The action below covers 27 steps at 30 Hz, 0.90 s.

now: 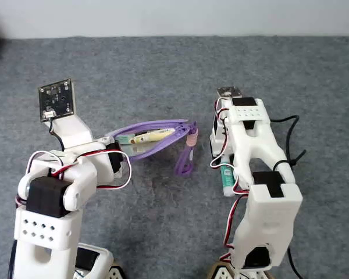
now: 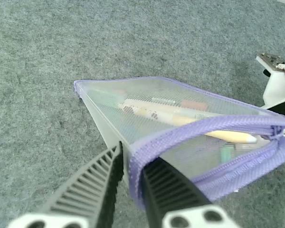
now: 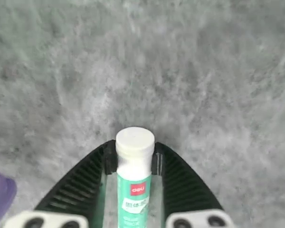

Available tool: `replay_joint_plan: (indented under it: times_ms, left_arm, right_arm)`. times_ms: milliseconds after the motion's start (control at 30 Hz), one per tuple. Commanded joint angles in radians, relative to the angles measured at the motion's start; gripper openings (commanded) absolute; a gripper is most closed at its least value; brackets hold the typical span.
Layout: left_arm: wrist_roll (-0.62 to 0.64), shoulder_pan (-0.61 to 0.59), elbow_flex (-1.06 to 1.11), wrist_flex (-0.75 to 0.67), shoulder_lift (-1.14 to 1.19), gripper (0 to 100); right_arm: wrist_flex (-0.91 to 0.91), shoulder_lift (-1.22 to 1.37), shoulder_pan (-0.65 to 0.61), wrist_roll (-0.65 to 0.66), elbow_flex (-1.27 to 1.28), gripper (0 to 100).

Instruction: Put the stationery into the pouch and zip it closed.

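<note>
Grey, felt-like worktop (image 1: 163, 64) from edge to edge, with a pale wall (image 1: 163, 17) along its far edge. Near the middle of the worktop, between the two arms, a see-through pouch (image 1: 163, 144) (image 2: 133, 107) trimmed with a purple zip (image 1: 151, 124) (image 2: 204, 126), mouth gaping open toward the right arm. Inside, several pens (image 1: 154, 136) (image 2: 180, 116) lying lengthwise, one of them cream-coloured with its tip pointing at the open mouth. From the open end, a purple loop (image 1: 184, 165) trailing down onto the worktop.

Left claw (image 2: 132, 159) squeezed almost closed on the pouch, pinching the zip edge at the end nearest the left arm, one ribbed black finger on each side of the purple tape.

Right claw (image 3: 134, 149) clamped around a glue stick (image 1: 227, 177) (image 3: 134, 164), fingers pressed against both sides just behind the white cap, green label further back between them. From above, glue stick tucked under the right arm, near the pouch's open end but apart from it, on the side toward the near edge of the worktop. Cannot tell whether it touches the surface.
</note>
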Motion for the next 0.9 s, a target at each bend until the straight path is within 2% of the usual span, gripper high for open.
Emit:
replay_joint_plan:
  times_ms: [0,233,400,567,667,867]
  left_arm:
    - [0.009,-0.006,-0.051,0.005,-0.008,1]
    - [0.009,-0.002,-0.053,0.002,-0.008,1]
    - [0.011,-0.005,-0.051,-0.014,0.002,1]
    - [0.011,-0.005,-0.05,-0.037,0.002,1]
    - [0.011,-0.005,-0.05,-0.037,0.002,1]
    - [0.011,-0.005,-0.047,-0.035,0.002,1]
  right_arm:
    - [0.074,-0.133,0.008,0.009,-0.044,0.9]
    - [0.285,-0.484,0.002,0.005,-0.04,0.8]
    - [0.308,-0.776,-0.024,-0.008,-0.04,0.8]
    - [0.306,-1.061,-0.153,-0.163,-0.038,0.8]
    - [0.275,-1.185,-0.268,-0.23,-0.038,0.8]
    - [0.047,-1.343,-0.415,-0.305,0.051,0.8]
